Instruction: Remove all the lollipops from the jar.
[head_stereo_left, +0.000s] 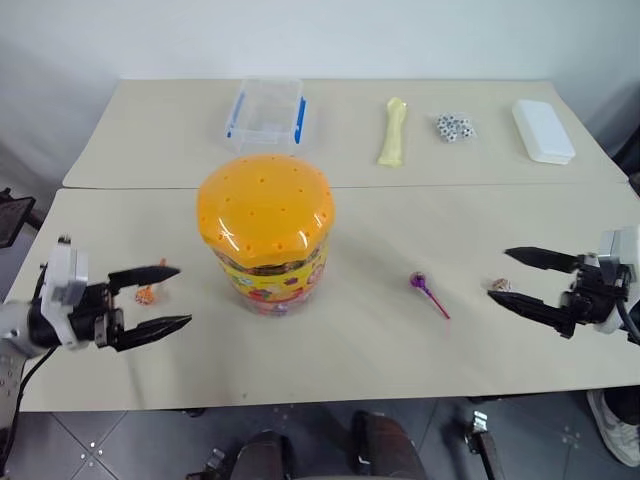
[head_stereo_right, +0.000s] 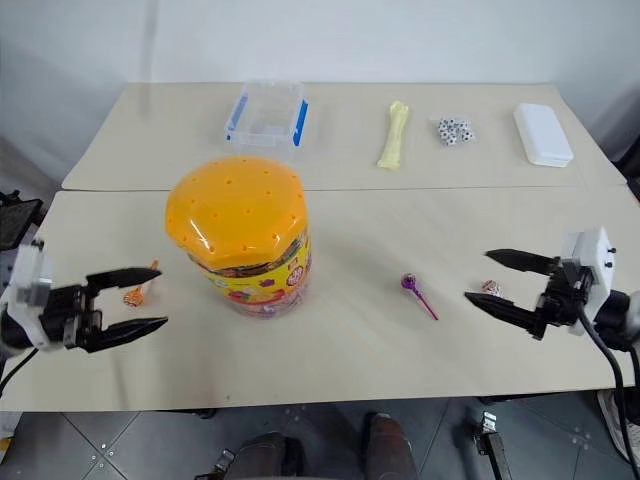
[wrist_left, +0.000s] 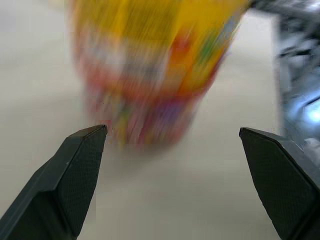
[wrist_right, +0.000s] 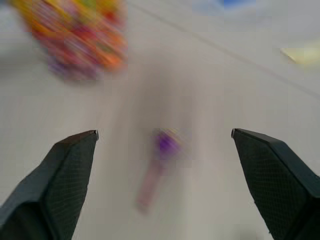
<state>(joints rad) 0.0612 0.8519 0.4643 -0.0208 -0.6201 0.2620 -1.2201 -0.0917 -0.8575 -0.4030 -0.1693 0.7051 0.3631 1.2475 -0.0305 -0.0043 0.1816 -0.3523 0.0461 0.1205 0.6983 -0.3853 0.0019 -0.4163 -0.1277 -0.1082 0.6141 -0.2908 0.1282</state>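
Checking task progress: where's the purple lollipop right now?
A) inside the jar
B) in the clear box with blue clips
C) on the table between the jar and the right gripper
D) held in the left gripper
C: the purple lollipop lies loose on the table, to the right of the jar and short of the open right gripper, touching neither.

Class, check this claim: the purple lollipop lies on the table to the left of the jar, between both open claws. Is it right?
Not quite. The purple lollipop lies to the right of the jar, as the left eye view shows. It does lie on the table, between the open left claw and right claw.
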